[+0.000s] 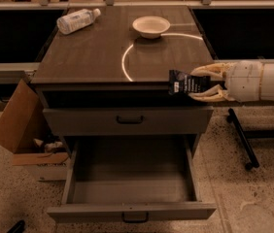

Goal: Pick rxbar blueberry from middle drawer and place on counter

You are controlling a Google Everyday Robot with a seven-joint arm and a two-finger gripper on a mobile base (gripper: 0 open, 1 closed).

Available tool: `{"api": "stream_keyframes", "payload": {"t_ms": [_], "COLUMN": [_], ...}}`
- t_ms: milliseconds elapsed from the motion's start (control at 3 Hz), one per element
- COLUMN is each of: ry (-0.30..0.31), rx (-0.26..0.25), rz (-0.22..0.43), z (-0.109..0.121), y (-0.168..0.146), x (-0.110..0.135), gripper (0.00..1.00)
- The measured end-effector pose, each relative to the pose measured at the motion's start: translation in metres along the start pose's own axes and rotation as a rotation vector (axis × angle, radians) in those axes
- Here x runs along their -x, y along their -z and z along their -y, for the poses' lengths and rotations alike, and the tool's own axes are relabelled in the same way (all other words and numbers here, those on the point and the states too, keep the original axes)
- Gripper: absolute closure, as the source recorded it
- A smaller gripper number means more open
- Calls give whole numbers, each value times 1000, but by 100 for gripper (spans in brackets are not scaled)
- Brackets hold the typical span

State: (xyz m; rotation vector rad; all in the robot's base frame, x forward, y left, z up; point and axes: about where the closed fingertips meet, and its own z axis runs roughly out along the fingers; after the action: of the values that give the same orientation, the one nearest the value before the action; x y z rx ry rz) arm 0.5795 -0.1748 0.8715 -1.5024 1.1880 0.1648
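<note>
My gripper [200, 84] is shut on the rxbar blueberry [186, 83], a dark flat wrapper with pale lettering. It holds the bar in the air at the front right edge of the counter [93, 52], level with the counter's top. The white arm reaches in from the right. The middle drawer [127, 176] stands pulled open below, its grey floor bare. The drawer one level higher [127, 120] is shut.
A clear plastic bottle [77, 20] lies at the counter's back left. A pale bowl [151, 26] stands at the back middle. An open cardboard box [23, 130] sits on the floor left of the cabinet. A black stand leg [241, 137] is at the right.
</note>
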Motion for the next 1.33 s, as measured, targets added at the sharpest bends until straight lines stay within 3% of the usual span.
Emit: {"api": "stream_keyframes", "payload": {"t_ms": [333, 1000, 1333], "ry": [0, -51, -163], "rx": [0, -37, -45], "rz": [0, 11, -20], "z": [0, 42, 74], "y": [0, -20, -45], "x": [0, 10, 9], "gripper": [100, 100, 100]}}
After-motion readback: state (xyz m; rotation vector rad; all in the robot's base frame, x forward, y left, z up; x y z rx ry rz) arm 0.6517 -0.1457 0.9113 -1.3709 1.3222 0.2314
